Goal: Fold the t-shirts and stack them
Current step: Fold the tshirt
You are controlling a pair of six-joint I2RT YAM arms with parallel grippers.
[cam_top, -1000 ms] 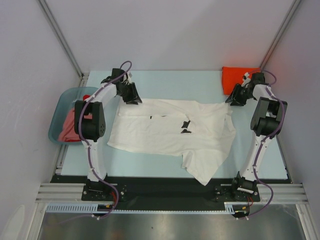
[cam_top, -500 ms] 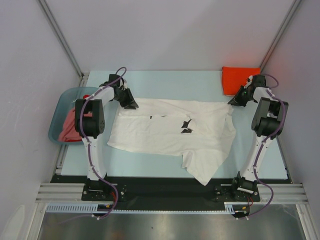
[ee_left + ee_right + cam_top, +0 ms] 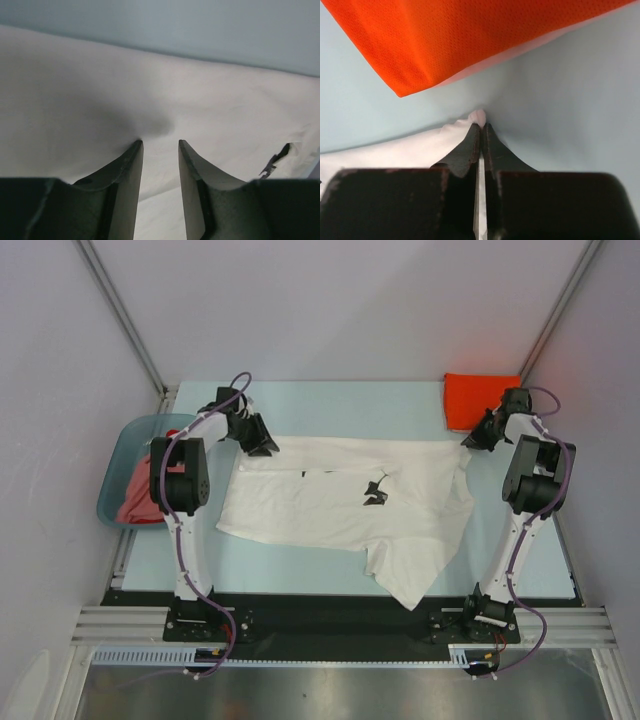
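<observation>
A large white t-shirt (image 3: 340, 510) with small black prints (image 3: 375, 492) lies spread across the middle of the table. My left gripper (image 3: 262, 445) is at its far left corner. In the left wrist view its jaws (image 3: 160, 142) stand apart, tips pressing a dimple into the white cloth (image 3: 75, 100). My right gripper (image 3: 470, 443) is at the shirt's far right corner. It is shut on a pinch of white cloth (image 3: 395, 150) that peeks out past the tips (image 3: 481, 125). A folded orange-red t-shirt (image 3: 480, 395) lies just beyond it (image 3: 470, 35).
A blue-grey basin (image 3: 120, 455) at the table's left edge holds a salmon-pink t-shirt (image 3: 135, 495) and a bit of red cloth (image 3: 173, 433). The white shirt's lower right flap (image 3: 415, 580) hangs toward the near edge. Side walls stand close on both sides.
The right gripper has shut on the white shirt's far right corner and pulled slightly outward. The left gripper has shifted a little left and down. The shirt's far edge lies straighter.
</observation>
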